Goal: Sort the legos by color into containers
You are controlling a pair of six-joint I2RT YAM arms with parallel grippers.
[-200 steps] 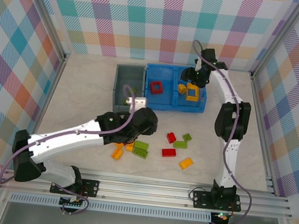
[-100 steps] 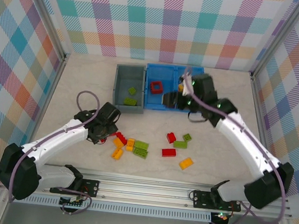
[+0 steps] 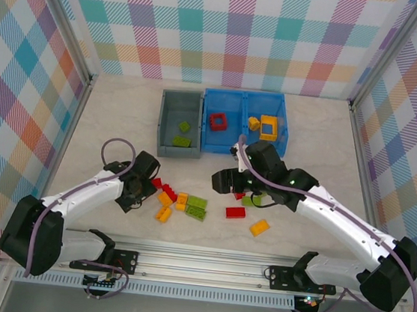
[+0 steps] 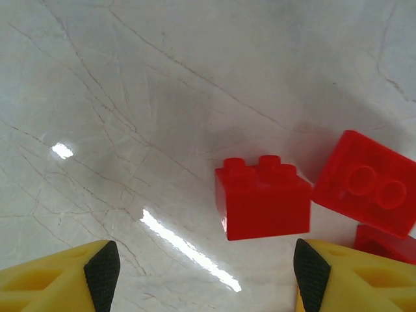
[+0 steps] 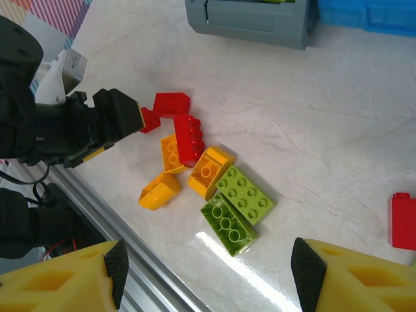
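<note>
- Top: grey bin (image 3: 180, 107) sits at the back of the table (image 3: 113, 130) with two green legos (image 3: 181, 141) inside.
- Blue bin (image 3: 228, 148) is right against the grey bin's right wall. A red frame (image 3: 218, 121) is in the compartment next to the grey bin. A yellow frame (image 3: 269, 125) and an orange brick (image 3: 254, 122) are in the other one.
- The pile (image 3: 181, 202) lies loose on the table on the near side of the grey bin, red, orange and green mixed.
- Strays lie near-right of the grey bin: red stray (image 3: 236, 213), orange stray (image 3: 260, 227), and a green stray (image 3: 252, 201) just beside the right arm.
- Left gripper (image 3: 144, 188) is low at the pile's left edge, near-left of the grey bin.
- Right gripper (image 3: 224, 180) is over the table, near-right of the grey bin.
- Left wrist: left gripper (image 4: 207, 273) is released, pads (image 4: 103, 273) wide apart with nothing between them.
- A red brick (image 4: 262, 198) stands upright on the table just ahead of the pads. A tilted red brick (image 4: 367, 182) is just beside it on the right; contact can't be told.
- Right wrist: right gripper (image 5: 211, 272) is released, fingers (image 5: 305, 273) spread and empty, above the table.
- In this view the grey bin (image 5: 253, 19) is at the top edge and the pile is well apart from it on the near side.
- The pile's two green bricks (image 5: 237, 208) lie side by side, touching. Orange bricks (image 5: 209, 170) and a long red brick (image 5: 188, 138) are just beside them.
- The left gripper's (image 5: 117, 117) tip is at a small red piece (image 5: 149, 120) on the pile's left edge.
</note>
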